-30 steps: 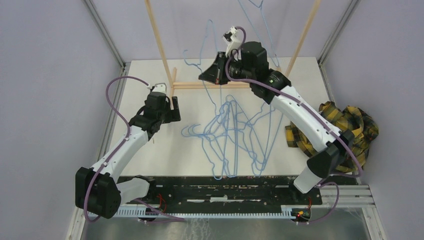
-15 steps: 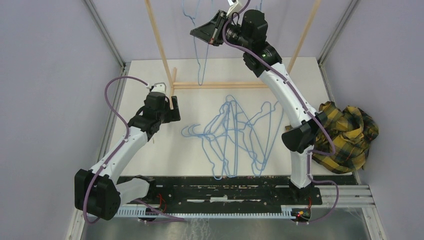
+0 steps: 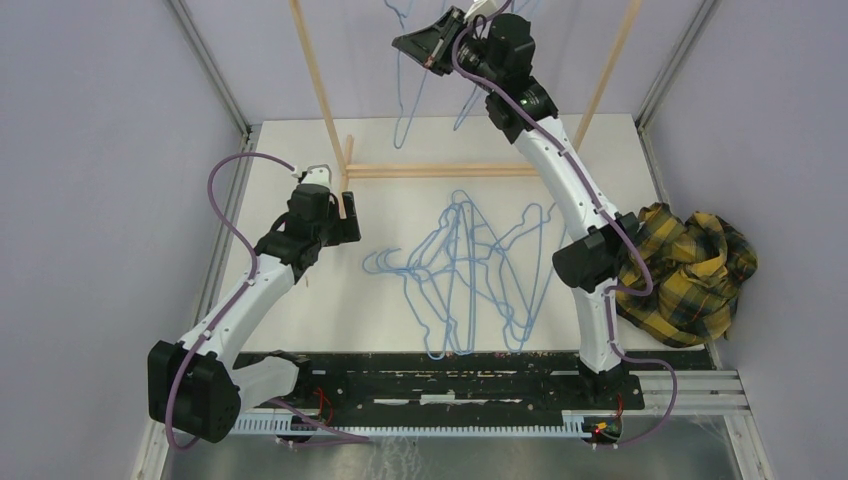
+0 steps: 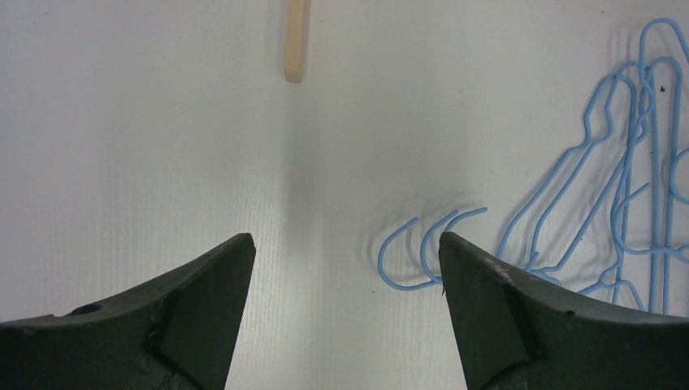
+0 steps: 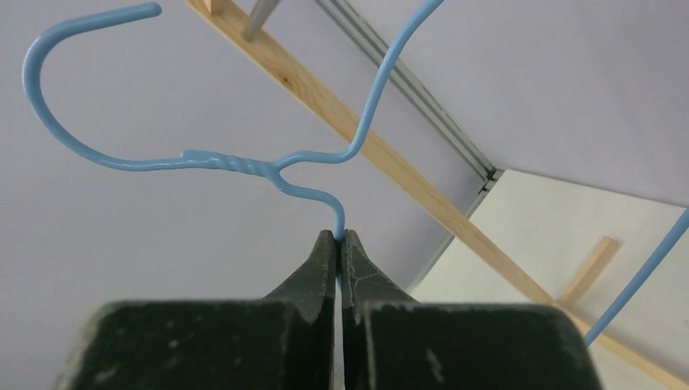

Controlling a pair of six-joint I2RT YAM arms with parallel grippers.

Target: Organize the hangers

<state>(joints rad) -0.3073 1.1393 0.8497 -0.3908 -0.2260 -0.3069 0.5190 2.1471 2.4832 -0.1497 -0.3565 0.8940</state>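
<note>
Hanging one hanger (image 5: 223,162) is the step in hand — the right tool (image 5: 337,236), clenched on its wire below the neck, holds it high beside the rack (image 5: 422,193) and must next hook it on — while the left tool (image 4: 345,244) gapes near the pile (image 3: 470,270) on the bench (image 3: 320,300).

Two white-and-black robot arms, one lying low, one raised high.
The left arm (image 3: 245,290) is reaching forward, bent low, with the dark two-finger left pincer (image 4: 345,244) gaping wide and gripping nothing. The right arm (image 3: 565,170) is stretching steeply upward, with the right pincer (image 5: 340,236) pinching a thin light-blue wire hanger (image 5: 219,161) below its twisted neck.
</note>
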